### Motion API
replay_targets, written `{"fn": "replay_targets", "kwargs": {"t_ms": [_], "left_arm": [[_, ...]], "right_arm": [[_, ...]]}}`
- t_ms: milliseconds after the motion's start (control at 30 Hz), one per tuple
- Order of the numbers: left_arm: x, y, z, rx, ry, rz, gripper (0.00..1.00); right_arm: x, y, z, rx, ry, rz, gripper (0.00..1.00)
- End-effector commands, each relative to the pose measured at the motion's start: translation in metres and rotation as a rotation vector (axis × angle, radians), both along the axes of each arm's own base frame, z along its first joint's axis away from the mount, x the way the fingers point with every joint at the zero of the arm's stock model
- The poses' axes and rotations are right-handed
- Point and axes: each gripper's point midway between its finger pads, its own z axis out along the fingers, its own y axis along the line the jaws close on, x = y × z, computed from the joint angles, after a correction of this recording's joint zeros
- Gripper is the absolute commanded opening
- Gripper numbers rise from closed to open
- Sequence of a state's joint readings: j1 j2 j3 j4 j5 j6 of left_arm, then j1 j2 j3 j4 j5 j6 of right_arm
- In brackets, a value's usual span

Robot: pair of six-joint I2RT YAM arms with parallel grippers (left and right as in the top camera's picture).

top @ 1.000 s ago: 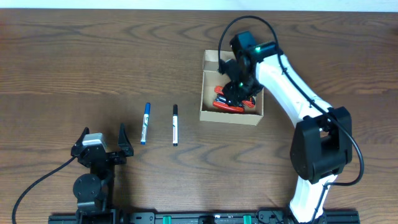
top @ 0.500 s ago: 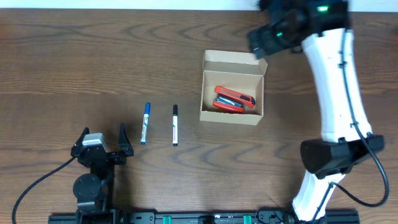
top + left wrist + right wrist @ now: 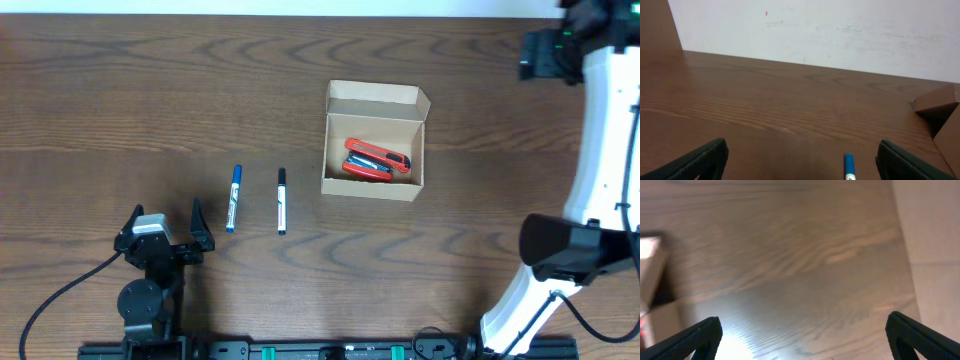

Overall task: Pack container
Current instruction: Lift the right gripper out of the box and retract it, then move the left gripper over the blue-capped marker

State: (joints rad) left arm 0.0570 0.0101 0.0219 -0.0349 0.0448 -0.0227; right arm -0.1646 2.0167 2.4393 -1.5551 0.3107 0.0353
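- The container (image 3: 370,188) sits just right of centre on the worktop (image 3: 120,90), with its flap lid open toward the top of the frame and red items (image 3: 375,160) lying inside.
- Two pens lie outside it, to its left. The black marker (image 3: 281,201) is the nearer one and the blue marker (image 3: 233,198) lies beyond it, parallel and apart.
- I judge the black marker comes next. I should straddle it mid-barrel, fingers across its width, then turn it to lie along the red items.
- My right tool (image 3: 805,340) is released and empty. That arm reaches to the upper right corner, well apart from the box.
- My left tool (image 3: 807,165) is released too. It sits low at lower left, facing the blue marker.
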Motion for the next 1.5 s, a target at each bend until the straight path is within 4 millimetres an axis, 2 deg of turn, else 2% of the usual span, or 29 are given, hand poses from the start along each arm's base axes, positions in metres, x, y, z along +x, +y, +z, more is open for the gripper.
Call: {"fn": "replay_targets", "kwargs": {"t_ms": [0, 233, 433, 500, 567, 667, 767, 833, 1000, 1067, 1133, 1200, 1267, 1367, 1467], "left_arm": [[-0.001, 0.003, -0.017, 0.0, 0.052, 0.019, 0.95], [-0.001, 0.003, -0.016, 0.0, 0.047, 0.019, 0.95], [-0.001, -0.001, -0.015, -0.021, 0.045, -0.005, 0.95], [-0.002, -0.016, -0.006, -0.03, 0.03, -0.09, 0.95], [-0.006, -0.03, 0.012, -0.039, 0.016, -0.172, 0.95], [-0.023, -0.037, 0.037, -0.045, 0.058, -0.207, 0.95], [-0.051, -0.039, 0.074, 0.012, 0.082, -0.217, 0.95], [-0.074, -0.04, 0.111, 0.061, 0.059, -0.223, 0.95], [-0.133, -0.058, 0.217, 0.124, -0.112, -0.305, 0.95], [-0.149, -0.065, 0.252, 0.14, -0.201, -0.333, 0.95], [-0.159, -0.071, 0.274, 0.158, -0.275, -0.362, 0.95], [-0.162, -0.077, 0.28, 0.197, -0.299, -0.399, 0.95], [-0.154, -0.084, 0.272, 0.189, -0.248, -0.452, 0.95], [-0.131, -0.096, 0.255, 0.141, -0.109, -0.545, 0.95], [-0.097, -0.091, 0.24, 0.11, 0.063, -0.54, 0.95]], "right_arm": [[-0.01, -0.027, 0.007, 0.033, -0.049, -0.118, 0.99], [-0.019, -0.047, 0.004, 0.091, -0.055, -0.167, 0.99], [-0.021, -0.051, 0.004, 0.091, -0.055, -0.177, 0.99], [-0.021, -0.051, 0.004, 0.091, -0.055, -0.177, 0.99], [-0.021, -0.051, 0.004, 0.091, -0.055, -0.177, 0.99], [-0.021, -0.051, 0.004, 0.091, -0.055, -0.177, 0.99], [-0.021, -0.051, 0.004, 0.091, -0.055, -0.177, 0.99], [-0.021, -0.051, 0.004, 0.091, -0.055, -0.177, 0.99], [-0.021, -0.05, 0.004, 0.091, -0.055, -0.176, 0.99], [-0.021, -0.05, 0.004, 0.091, -0.055, -0.176, 0.99], [-0.021, -0.05, 0.004, 0.091, -0.055, -0.176, 0.99], [-0.021, -0.05, 0.004, 0.091, -0.055, -0.176, 0.99], [-0.021, -0.05, 0.004, 0.091, -0.055, -0.176, 0.99], [-0.021, -0.05, 0.004, 0.091, -0.055, -0.176, 0.99], [-0.021, -0.05, 0.004, 0.091, -0.055, -0.176, 0.99]]}}
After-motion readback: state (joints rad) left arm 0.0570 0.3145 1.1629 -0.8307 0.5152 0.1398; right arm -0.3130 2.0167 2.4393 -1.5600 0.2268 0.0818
